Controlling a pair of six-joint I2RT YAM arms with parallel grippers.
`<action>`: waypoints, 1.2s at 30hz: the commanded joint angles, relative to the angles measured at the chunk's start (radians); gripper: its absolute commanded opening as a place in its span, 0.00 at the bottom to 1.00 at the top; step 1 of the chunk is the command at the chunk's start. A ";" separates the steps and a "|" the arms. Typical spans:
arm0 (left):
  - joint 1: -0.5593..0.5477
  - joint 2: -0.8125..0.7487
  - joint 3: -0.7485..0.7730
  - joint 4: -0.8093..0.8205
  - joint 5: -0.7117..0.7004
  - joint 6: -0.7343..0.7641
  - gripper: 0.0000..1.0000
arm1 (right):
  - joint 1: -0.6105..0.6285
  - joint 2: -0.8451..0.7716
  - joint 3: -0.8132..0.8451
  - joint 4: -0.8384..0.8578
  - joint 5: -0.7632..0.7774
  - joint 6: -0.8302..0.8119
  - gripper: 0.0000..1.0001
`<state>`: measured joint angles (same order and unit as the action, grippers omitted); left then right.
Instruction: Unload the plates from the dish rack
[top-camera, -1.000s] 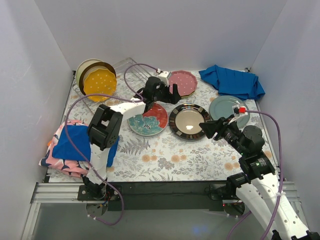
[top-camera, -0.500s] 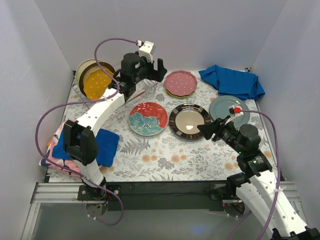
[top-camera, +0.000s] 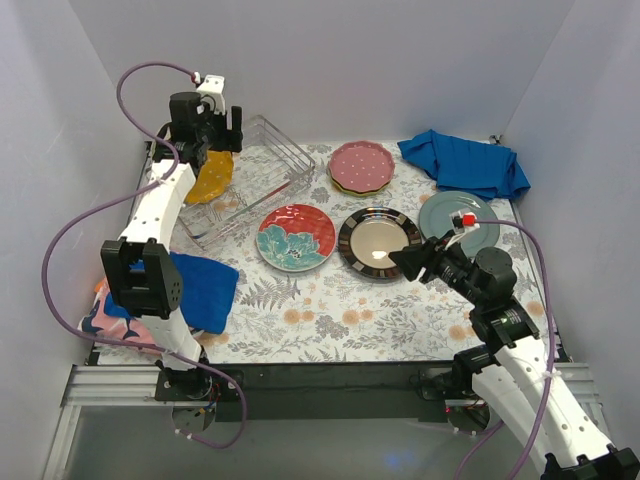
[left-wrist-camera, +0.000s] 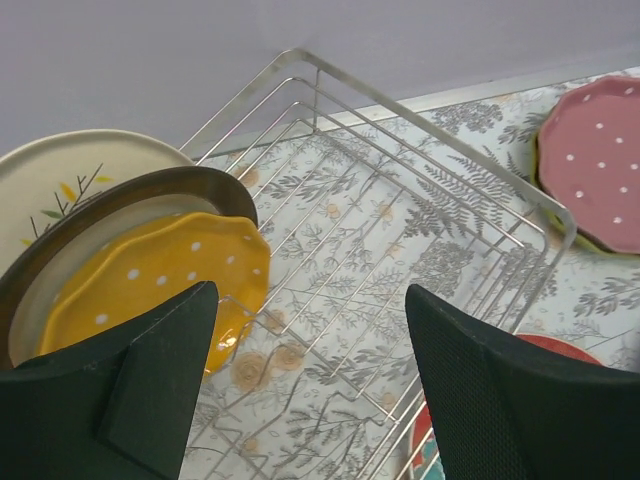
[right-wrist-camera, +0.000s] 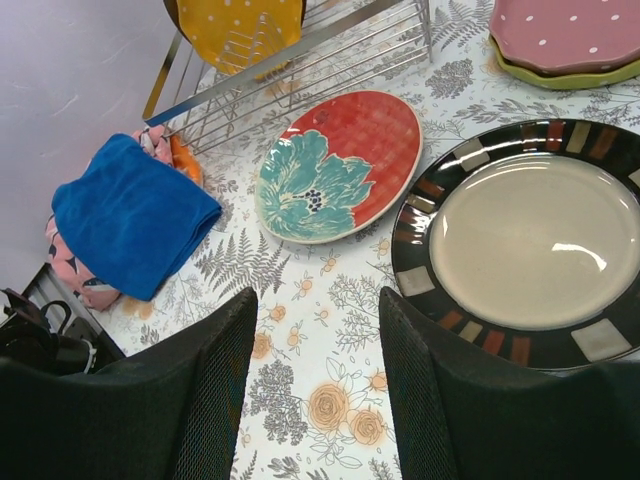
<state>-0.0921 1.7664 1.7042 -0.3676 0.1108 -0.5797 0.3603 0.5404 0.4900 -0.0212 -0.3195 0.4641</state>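
Left claw (left-wrist-camera: 310, 292), spread and empty, hovered above the dish rack (top-camera: 270, 160) holding three leaning plates (left-wrist-camera: 150, 290). Five plates lay on the table (top-camera: 330, 300), two stacked; right claw (right-wrist-camera: 318, 300) gaped empty nearby. Two blue cloths (top-camera: 465, 165) flanked them.

Premises: a robot test cell, not a domestic kitchen. Plain white walls (top-camera: 350, 60) box in a floral-covered desk (top-camera: 300, 310) on three sides. A left arm (top-camera: 160, 210) and a right arm (top-camera: 520, 350) are mounted at its near edge by an aluminium rail (top-camera: 110, 385), and purple cables (top-camera: 150, 66) hang loose. Household props noted: plates (top-camera: 296, 237), wire dish rack (top-camera: 265, 170), blue cloths (top-camera: 465, 165).
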 joint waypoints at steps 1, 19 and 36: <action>0.031 0.039 0.093 -0.070 -0.072 0.095 0.73 | 0.002 0.003 -0.025 0.093 -0.027 0.002 0.58; 0.129 0.183 0.258 -0.226 -0.157 0.293 0.68 | 0.000 0.076 -0.036 0.145 -0.061 -0.001 0.58; 0.135 0.254 0.250 -0.192 -0.198 0.307 0.66 | 0.002 0.073 -0.039 0.147 -0.059 -0.007 0.58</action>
<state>0.0376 2.0205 1.9350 -0.5667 -0.0704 -0.2905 0.3603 0.6258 0.4530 0.0784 -0.3702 0.4671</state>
